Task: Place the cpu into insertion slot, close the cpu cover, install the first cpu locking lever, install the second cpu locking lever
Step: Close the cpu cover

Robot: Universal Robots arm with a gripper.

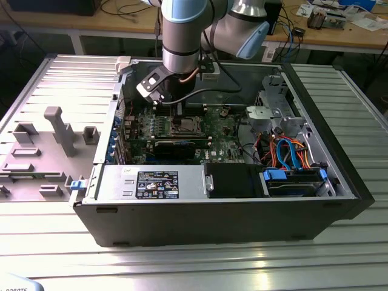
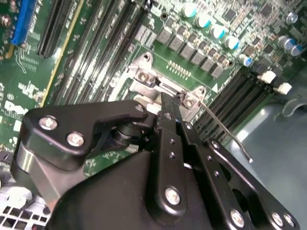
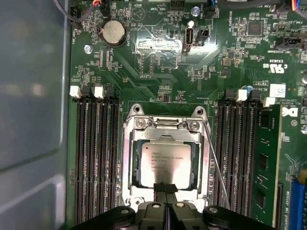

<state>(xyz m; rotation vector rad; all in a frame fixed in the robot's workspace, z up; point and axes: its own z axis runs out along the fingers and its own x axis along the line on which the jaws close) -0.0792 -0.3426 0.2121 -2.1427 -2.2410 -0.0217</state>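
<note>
Where the black open-sided computer case [image 1: 212, 212] lies on the ribbed grey metal surface [image 1: 182, 267], its green motherboard [image 3: 158, 81] faces up. The insertion slot [image 3: 126, 167], a square socket with a bright metal rim, sits near the board's middle between banks of long black memory slots [image 3: 96, 158]. The cpu cover [image 3: 165, 134], a thin silver-grey frame plate with a large square opening, lies flat and closed over the slot. Through that opening shows the cpu [image 3: 165, 160], a flat square chip with a silvery-tan top, seated level in the slot.

The grey and pale-blue robot arm [image 1: 182, 36] comes down from the top of the exterior view. Its last joint stands upright over the case and the black claw [image 1: 177, 112] points straight down at the board. In the first wrist view the claw [image 3: 165, 186] has its 2 fingers pressed together with nothing seen between them. Their tips meet at the middle of one edge of the chip, by the cover's frame; I cannot tell whether they touch it.

A thin silver wire locking lever [image 3: 217, 165] runs slantwise off the cover's side, just beside the claw. In the second wrist view the lever [image 2: 223, 127] ends in a hook past the memory slots, over the grey metal of the case.
</note>
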